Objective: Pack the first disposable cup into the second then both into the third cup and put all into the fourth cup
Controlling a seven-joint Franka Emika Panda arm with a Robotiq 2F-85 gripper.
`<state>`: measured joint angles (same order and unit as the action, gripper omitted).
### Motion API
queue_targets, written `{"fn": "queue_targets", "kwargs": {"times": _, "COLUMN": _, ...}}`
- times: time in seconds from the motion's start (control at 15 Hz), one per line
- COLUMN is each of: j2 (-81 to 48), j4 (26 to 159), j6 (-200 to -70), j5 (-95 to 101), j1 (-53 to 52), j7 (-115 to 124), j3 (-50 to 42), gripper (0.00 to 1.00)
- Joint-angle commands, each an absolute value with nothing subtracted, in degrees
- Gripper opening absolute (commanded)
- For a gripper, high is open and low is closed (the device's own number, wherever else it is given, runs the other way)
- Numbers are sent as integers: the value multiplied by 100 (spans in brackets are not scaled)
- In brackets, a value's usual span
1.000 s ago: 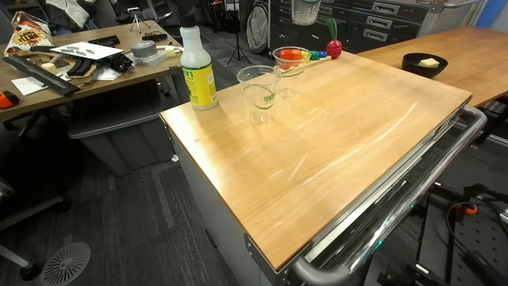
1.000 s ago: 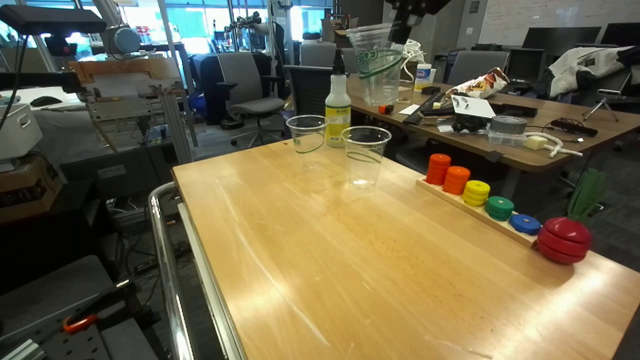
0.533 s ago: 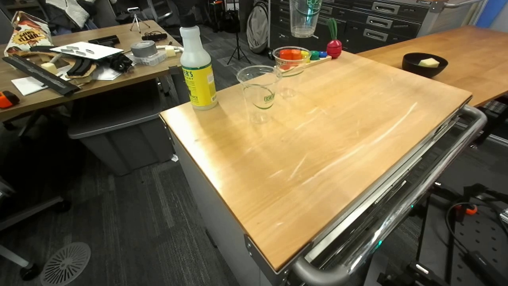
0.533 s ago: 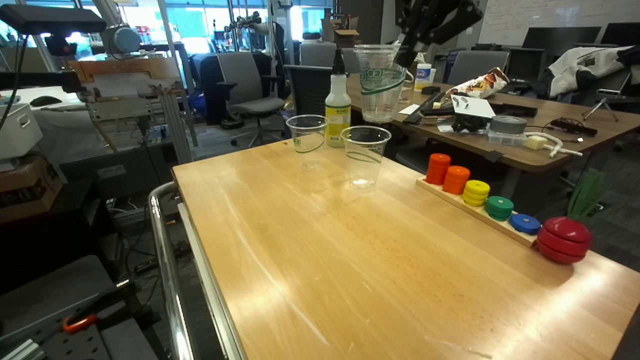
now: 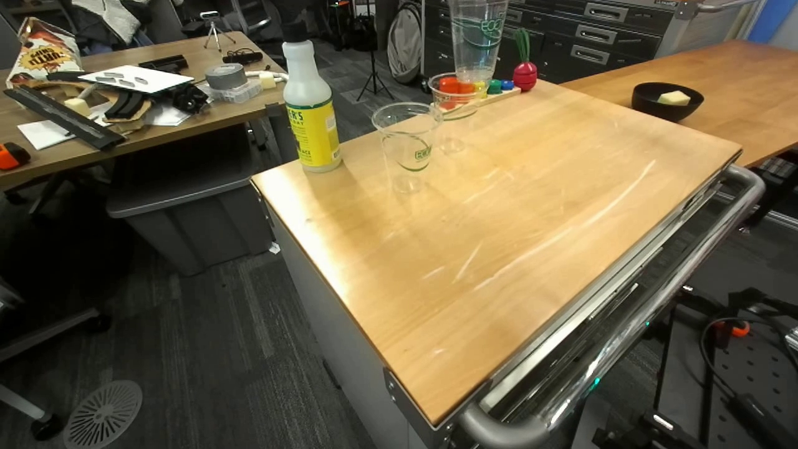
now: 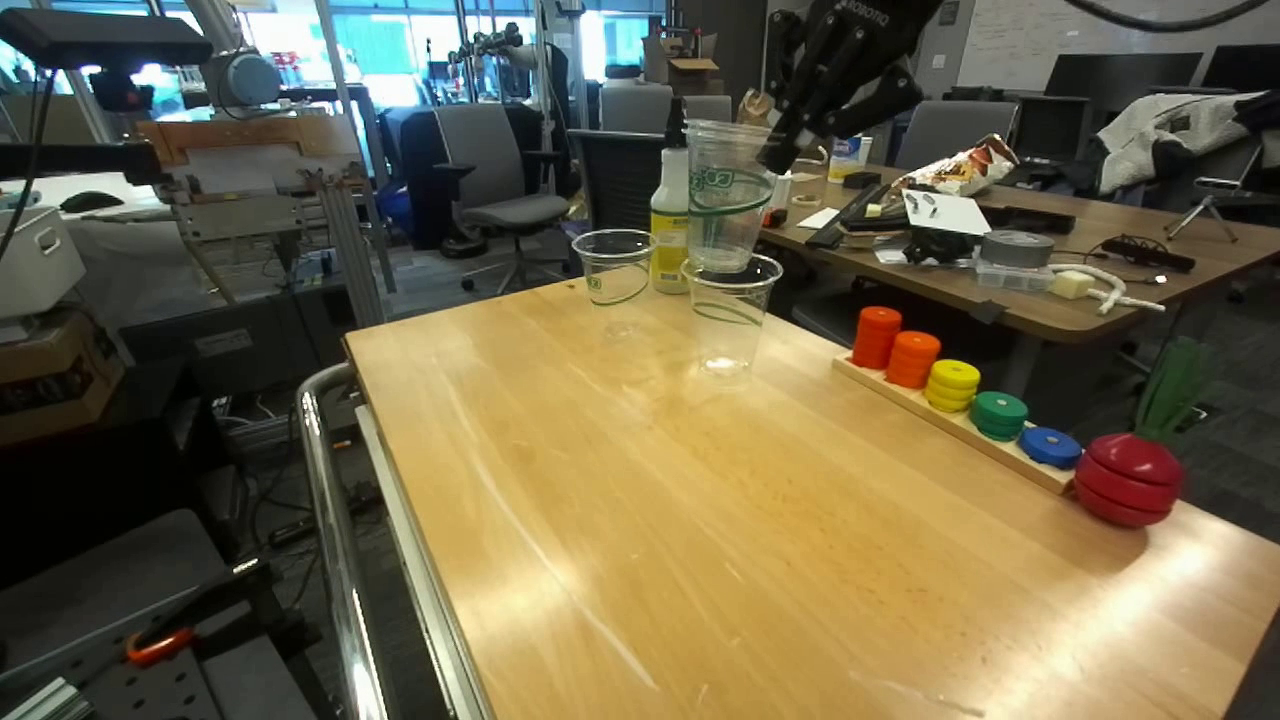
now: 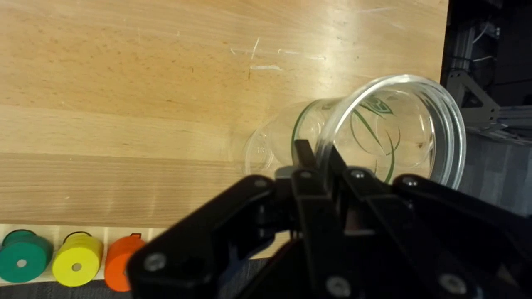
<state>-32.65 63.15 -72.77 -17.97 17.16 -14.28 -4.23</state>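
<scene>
Disposable cups (image 6: 730,198), seemingly 2 nested, had descended, pinched at the wall by the gripper (image 7: 318,148), until their base overlapped the rim of 1 standing cup (image 6: 732,318) in both exterior views; the 3rd-cup step seemed near, contact unclear

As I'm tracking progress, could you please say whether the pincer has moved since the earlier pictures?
Yes, downward: in an exterior view, the pincer, first above the bottle top, now shows below it.

ROBOTIQ on tool (image 6: 782,150); ECO on held cup (image 5: 477,40), one standing cup (image 5: 408,142); ER'S on bottle (image 5: 317,134).
</scene>
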Motion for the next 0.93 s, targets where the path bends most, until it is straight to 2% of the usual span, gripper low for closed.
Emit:
{"fn": "queue_targets", "kwargs": {"times": 0.0, "j2": -3602, "j4": 5734, "j6": -7126, "j5": -1788, "j1": 1749, "j7": -1422, "j3": -325, "gripper": 2}}
{"fn": "queue_targets", "kwargs": {"times": 0.87, "j2": -3968, "j4": 5583, "j6": -7133, "j5": -1756, "j1": 1694, "j7": -1465, "j3": -367, "gripper": 4}}
